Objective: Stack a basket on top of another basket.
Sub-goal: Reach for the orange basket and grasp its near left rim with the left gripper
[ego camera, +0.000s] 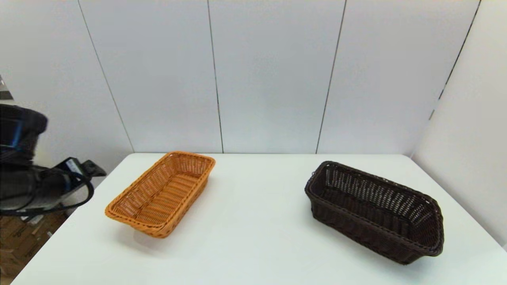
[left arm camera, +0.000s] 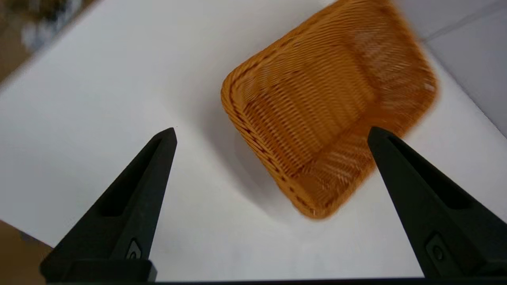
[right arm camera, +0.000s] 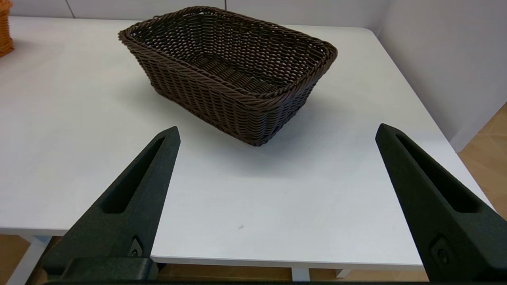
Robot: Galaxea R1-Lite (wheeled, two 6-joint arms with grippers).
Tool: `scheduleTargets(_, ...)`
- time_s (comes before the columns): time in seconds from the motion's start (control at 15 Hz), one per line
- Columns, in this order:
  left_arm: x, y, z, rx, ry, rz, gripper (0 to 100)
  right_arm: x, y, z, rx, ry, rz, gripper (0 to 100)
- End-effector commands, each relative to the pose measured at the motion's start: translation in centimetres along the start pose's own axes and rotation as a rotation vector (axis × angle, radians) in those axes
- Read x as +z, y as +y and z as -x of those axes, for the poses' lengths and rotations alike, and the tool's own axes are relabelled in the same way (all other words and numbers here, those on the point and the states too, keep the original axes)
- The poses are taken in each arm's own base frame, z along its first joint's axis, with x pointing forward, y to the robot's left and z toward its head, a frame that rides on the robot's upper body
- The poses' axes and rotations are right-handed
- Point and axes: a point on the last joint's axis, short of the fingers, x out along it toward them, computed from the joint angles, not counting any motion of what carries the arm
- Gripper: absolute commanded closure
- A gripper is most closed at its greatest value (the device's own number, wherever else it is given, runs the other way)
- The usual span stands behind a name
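Observation:
The dark brown basket (ego camera: 374, 209) stands empty on the right half of the white table (ego camera: 253, 229). The orange-tan basket (ego camera: 160, 194) stands empty on the left half, well apart from it. My left arm (ego camera: 35, 190) hangs beyond the table's left edge. Its gripper (left arm camera: 272, 130) is open, above the table and short of the orange basket (left arm camera: 328, 99), holding nothing. My right gripper (right arm camera: 277, 128) is also open and empty, back at the table's front edge, with the dark basket (right arm camera: 229, 71) a short way ahead of it. The right arm is out of the head view.
White wall panels (ego camera: 273, 79) close off the back and right of the table. Cardboard boxes (ego camera: 23, 237) lie on the floor past the left edge. A corner of the orange basket (right arm camera: 4, 27) shows in the right wrist view.

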Motion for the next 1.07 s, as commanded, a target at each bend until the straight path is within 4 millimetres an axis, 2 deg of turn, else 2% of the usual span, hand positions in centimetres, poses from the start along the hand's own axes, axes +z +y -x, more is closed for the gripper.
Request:
scheduleTargets(0.07,-2.3,-1.7,-12.0,0.357,0.249,0.258,0,0.0,0.0,0.0,0.0,0.002,0.001,0)
scheduleTargets(0.27,-3.8,-1.9,-13.3,0.416,0.292,0.285,0,0.0,0.0,0.0,0.0,0.002,0.001,0)
scheduleTargets(0.67,-4.1,-2.2,-15.0,0.452,0.328,0.299,0,0.0,0.0,0.0,0.0,0.002,0.001,0)
scheduleTargets(1.07,-4.7,-2.2,-16.1,0.435,0.445,0.319,0,0.0,0.0,0.0,0.0,0.002,0.002,0)
